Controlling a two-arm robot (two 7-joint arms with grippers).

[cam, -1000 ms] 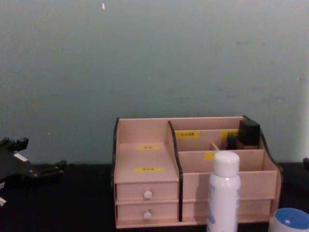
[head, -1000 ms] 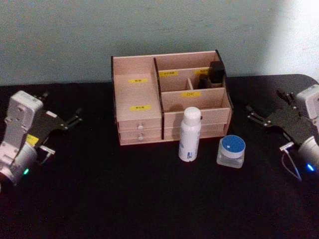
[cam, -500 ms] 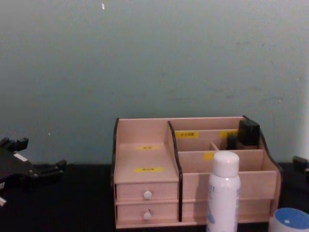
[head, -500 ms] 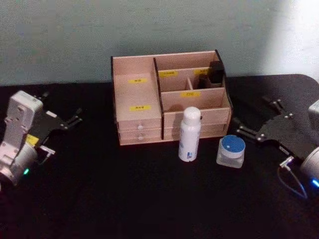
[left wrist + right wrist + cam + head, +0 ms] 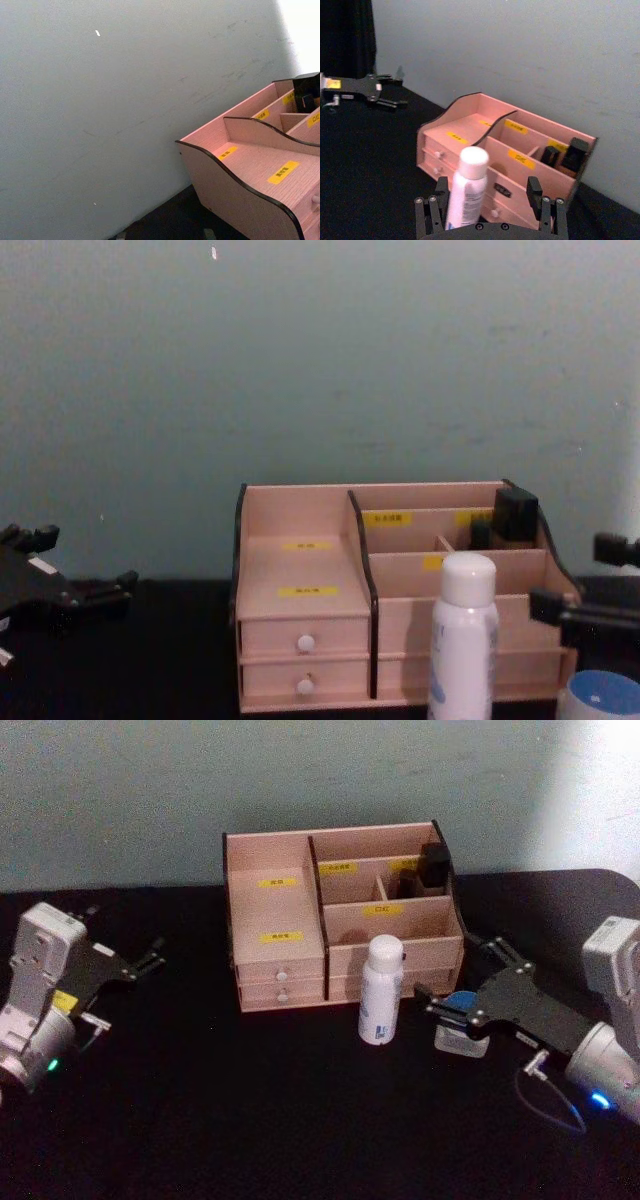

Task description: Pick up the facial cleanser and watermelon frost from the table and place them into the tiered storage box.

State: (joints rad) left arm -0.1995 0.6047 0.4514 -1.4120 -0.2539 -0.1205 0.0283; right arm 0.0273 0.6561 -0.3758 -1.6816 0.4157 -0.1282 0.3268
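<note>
Since half a second ago the right gripper [image 5: 460, 970] has swung in from the table's right side. It now hangs over the small clear jar with a blue lid [image 5: 457, 1040], its black fingers spread wide and holding nothing. In the head view one finger crosses the lid and hides much of the blue. The jar stands on the black table [image 5: 250, 1120], just in front of the right end of the tiered storage box [image 5: 275, 910]. This is a light wooden organiser with black side edges, yellow labels and two white-knobbed drawers. The white cylindrical bottle [image 5: 380, 995] stands upright just left of the jar, close before the box front and near the gripper's nearer finger.

The chest view gives the height: the right gripper [image 5: 578, 578] sits above the jar [image 5: 600, 692] and clear of its lid. The bottle [image 5: 462, 640] rises in front of the box [image 5: 300, 550].

The right wrist view looks out between the spread fingers [image 5: 441, 186]. The bottle [image 5: 467, 190] stands ahead in the gap, the box [image 5: 465, 135] behind it.

A black blocky item [image 5: 433, 865] sits in the box's rear right compartment.

The left gripper [image 5: 150, 955] is parked at the table's left, well apart from the box, fingers apart and empty. The left wrist view shows the box's curved left side wall [image 5: 235, 200] and the grey-green wall [image 5: 100, 100] behind.
</note>
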